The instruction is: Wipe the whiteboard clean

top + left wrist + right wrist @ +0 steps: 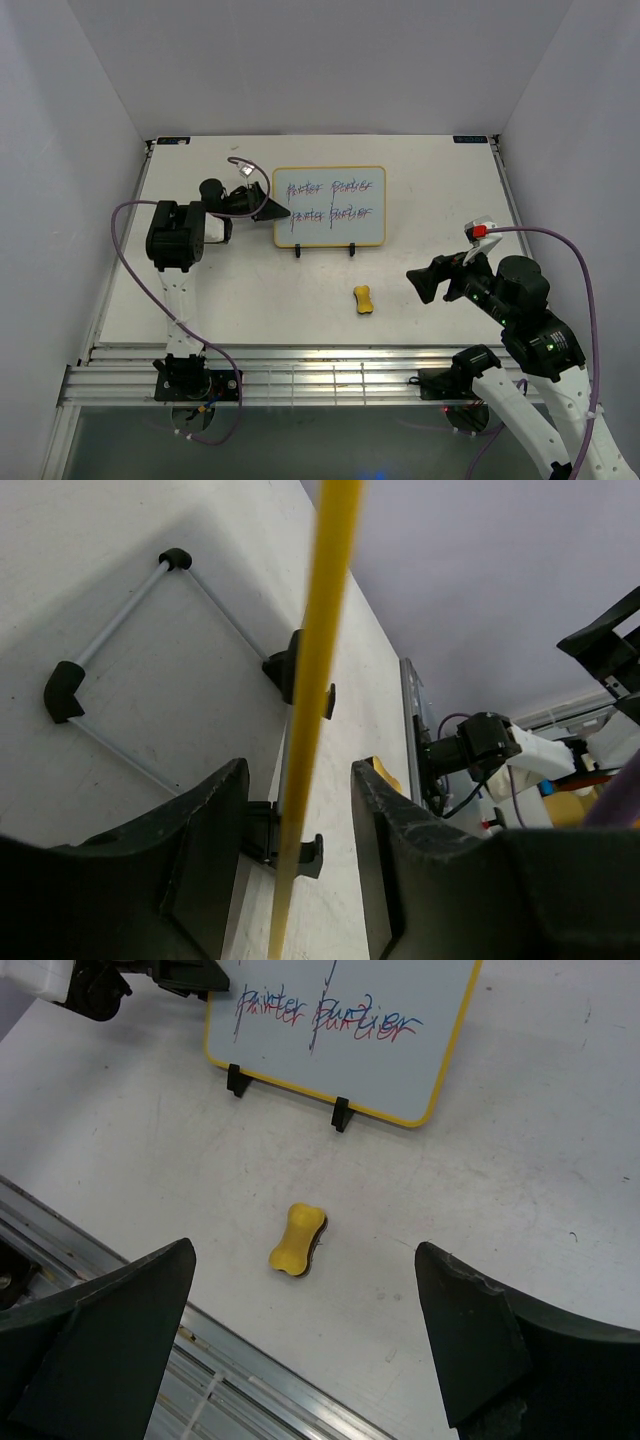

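The whiteboard (329, 206) has a yellow frame and purple-red scribbled lines, and stands tilted on a black wire easel (297, 249) at mid-table. My left gripper (275, 210) is open, its jaws either side of the board's left edge without clamping it. In the left wrist view the yellow frame edge (325, 630) runs between the fingers of the gripper (299, 780), with a gap to the right finger. A yellow bone-shaped eraser (364, 299) lies flat in front of the board. My right gripper (425, 283) is open and empty, hovering to the eraser's right. The right wrist view shows the eraser (296, 1240) and the board (350, 1030) beyond the gripper (303, 1250).
The easel's rear wire legs (120, 670) spread on the table behind the board. Aluminium rails (300, 375) run along the near table edge. White walls enclose the table on three sides. Purple cables trail from both arms.
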Controlling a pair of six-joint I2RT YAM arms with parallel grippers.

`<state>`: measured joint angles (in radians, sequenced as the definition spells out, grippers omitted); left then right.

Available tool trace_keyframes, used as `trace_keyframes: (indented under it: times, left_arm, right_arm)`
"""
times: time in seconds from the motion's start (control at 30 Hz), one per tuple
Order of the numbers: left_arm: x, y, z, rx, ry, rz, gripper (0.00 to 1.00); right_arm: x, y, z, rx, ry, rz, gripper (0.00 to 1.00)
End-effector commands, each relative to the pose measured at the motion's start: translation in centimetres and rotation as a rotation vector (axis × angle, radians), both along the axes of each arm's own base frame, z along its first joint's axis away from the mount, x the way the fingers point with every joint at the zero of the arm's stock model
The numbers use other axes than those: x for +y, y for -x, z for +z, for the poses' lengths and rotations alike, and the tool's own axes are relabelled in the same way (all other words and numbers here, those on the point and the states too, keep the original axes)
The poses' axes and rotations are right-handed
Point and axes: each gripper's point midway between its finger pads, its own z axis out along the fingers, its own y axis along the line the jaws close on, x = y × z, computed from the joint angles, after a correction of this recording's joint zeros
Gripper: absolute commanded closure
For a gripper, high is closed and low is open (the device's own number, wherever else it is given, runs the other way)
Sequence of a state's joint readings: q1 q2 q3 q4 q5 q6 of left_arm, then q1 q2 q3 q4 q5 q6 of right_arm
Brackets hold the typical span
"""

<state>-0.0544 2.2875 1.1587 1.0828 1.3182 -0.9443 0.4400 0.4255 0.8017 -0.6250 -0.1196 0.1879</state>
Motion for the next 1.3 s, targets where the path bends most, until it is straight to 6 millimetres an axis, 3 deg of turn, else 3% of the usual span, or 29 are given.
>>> trace_keyframes:
  times: [0.0, 0.33, 0.47, 0.67, 0.73, 0.9, 1.07, 1.27]
  left_arm:
    - [0.2, 0.1, 2.7, -0.116, 0.050, -0.045, 0.45]
    - [0.1, -0.6, 2.5, -0.102, 0.061, -0.030, 0.48]
    - [0.1, -1.0, 2.7, -0.103, 0.062, -0.029, 0.57]
    - [-0.1, -1.0, 2.9, -0.111, 0.062, -0.042, 0.64]
    - [-0.1, -1.0, 3.0, -0.113, 0.064, -0.041, 0.70]
    - [-0.1, -0.6, 2.6, -0.108, 0.064, -0.046, 0.72]
    - [-0.2, -0.2, 2.4, -0.110, 0.068, -0.047, 1.00]
    - [0.0, 0.2, 4.0, -0.159, 0.074, -0.031, 1.00]
  right_arm:
    - [0.5, 0.0, 1.3, -0.040, -0.027, 0.022, 0.04]
    - [0.4, -0.1, 0.9, -0.029, -0.018, 0.018, 0.03]
    - [0.6, -0.2, 0.9, -0.026, -0.023, 0.024, 0.02]
    - [0.5, -0.2, 1.0, -0.028, -0.020, 0.016, 0.02]
    - [0.4, -0.2, 1.0, -0.027, -0.019, 0.016, 0.01]
    - [0.3, -0.2, 1.0, -0.027, -0.016, 0.010, 0.01]
    - [0.2, -0.2, 1.0, -0.028, -0.011, 0.004, 0.01]
    - [0.1, -0.4, 0.6, -0.021, -0.002, -0.006, 0.01]
